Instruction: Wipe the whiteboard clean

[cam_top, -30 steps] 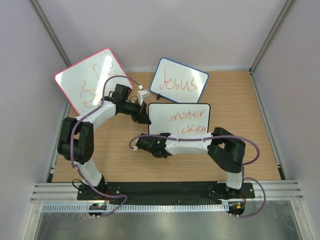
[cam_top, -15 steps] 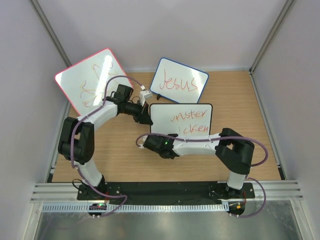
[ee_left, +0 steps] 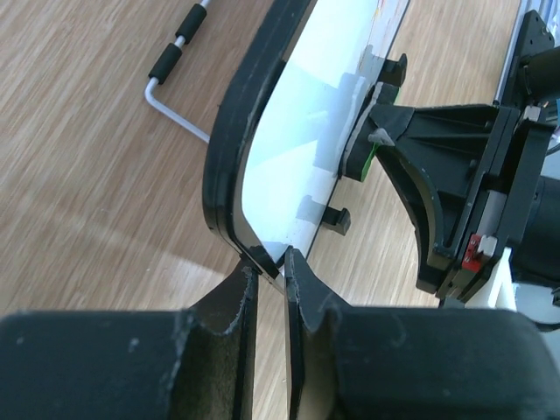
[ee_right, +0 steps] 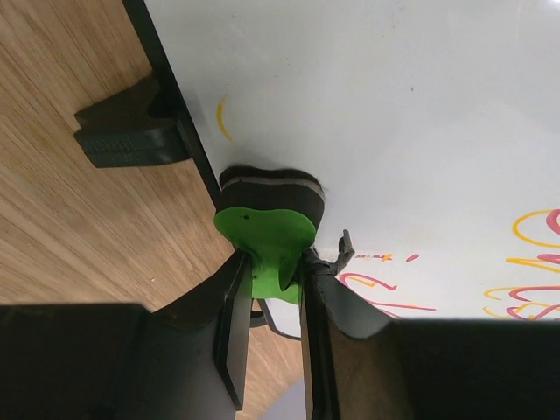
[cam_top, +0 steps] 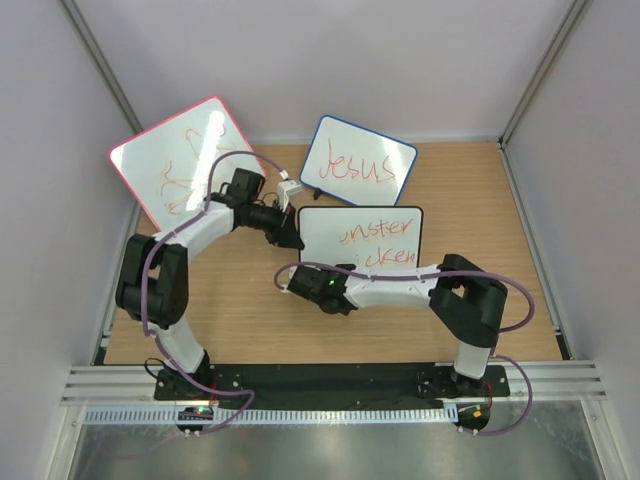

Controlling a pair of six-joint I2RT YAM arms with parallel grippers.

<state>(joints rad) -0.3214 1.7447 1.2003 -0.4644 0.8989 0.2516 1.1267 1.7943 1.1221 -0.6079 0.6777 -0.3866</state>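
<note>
Wooden table [cam_top: 230, 310]; right jaws slightly rightward

Three whiteboards [cam_top: 152, 165] [cam_top: 358, 162] [cam_top: 360, 238], one eraser [ee_right: 267, 234]

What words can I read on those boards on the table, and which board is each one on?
"Jesus": red handwriting on the blue-framed board.
"nster" above "icken", roughly: ends of two handwritten lines on the black-framed whiteboard; the board's left part is blank.
Pink-red-framed board: loose scribbles only, no readable word.
Nothing printed elsewhere is large enough to read.
</note>
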